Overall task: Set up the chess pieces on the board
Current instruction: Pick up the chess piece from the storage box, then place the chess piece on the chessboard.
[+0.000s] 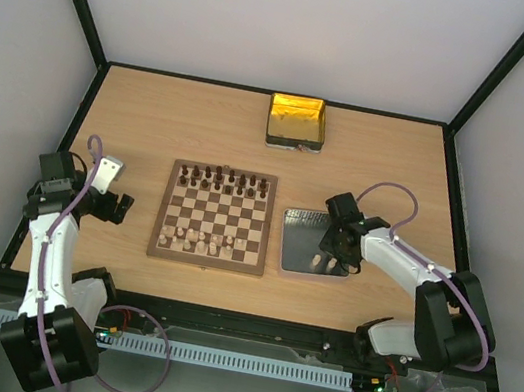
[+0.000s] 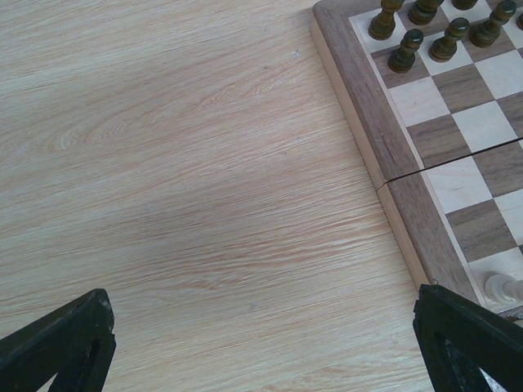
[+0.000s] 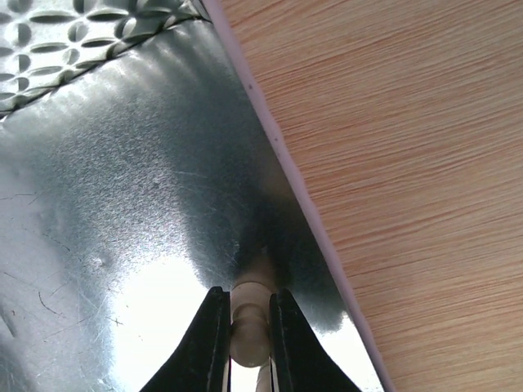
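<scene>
Board: the board (image 1: 213,216) lies in the middle of the table (image 1: 154,116), with its left edge running down the right side of the left wrist view (image 2: 409,175).
Dark pieces: the dark pieces (image 1: 222,181) stand upright in the two far rows at the top of the board. A few show at the upper right of the left wrist view (image 2: 406,51).
Cream row: the cream row (image 1: 195,240) stands along the near rows at the bottom of the board, unevenly spaced. One pale figure shows at the right edge of the left wrist view (image 2: 502,287).
Tray: the grey metal tray (image 1: 304,232) lies just right of the board, apart from it. Its shiny floor fills the left half of the right wrist view (image 3: 122,163).
Right gripper: the right gripper (image 1: 341,257) is down over the near right part of the tray, near its edge. Its fingers (image 3: 208,331) are clenched on a cream piece (image 3: 249,331).
Spare figure: another pale figure (image 1: 317,260) stands on the tray, just left of that gripper.
Left gripper: the left gripper (image 1: 121,207) hangs over bare table left of the board. Its jaws are spread wide with nothing between them (image 2: 261,327).
Tin: the yellow tin (image 1: 297,121) sits at the far edge of the table, well apart from the board.
</scene>
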Action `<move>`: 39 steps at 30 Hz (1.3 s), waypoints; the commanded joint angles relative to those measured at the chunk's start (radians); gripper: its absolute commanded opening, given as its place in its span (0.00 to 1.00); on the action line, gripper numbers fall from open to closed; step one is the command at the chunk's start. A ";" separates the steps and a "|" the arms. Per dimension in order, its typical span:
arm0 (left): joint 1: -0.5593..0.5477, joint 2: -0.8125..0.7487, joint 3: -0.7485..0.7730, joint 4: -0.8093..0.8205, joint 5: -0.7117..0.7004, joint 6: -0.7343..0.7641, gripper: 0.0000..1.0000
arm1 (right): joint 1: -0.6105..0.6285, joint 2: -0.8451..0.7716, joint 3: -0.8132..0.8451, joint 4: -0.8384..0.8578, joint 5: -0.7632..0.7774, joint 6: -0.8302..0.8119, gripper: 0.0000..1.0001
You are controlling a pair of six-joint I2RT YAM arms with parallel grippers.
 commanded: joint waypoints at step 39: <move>-0.026 -0.014 -0.013 0.006 -0.008 -0.015 0.99 | 0.564 0.296 0.459 -0.142 0.025 0.123 0.06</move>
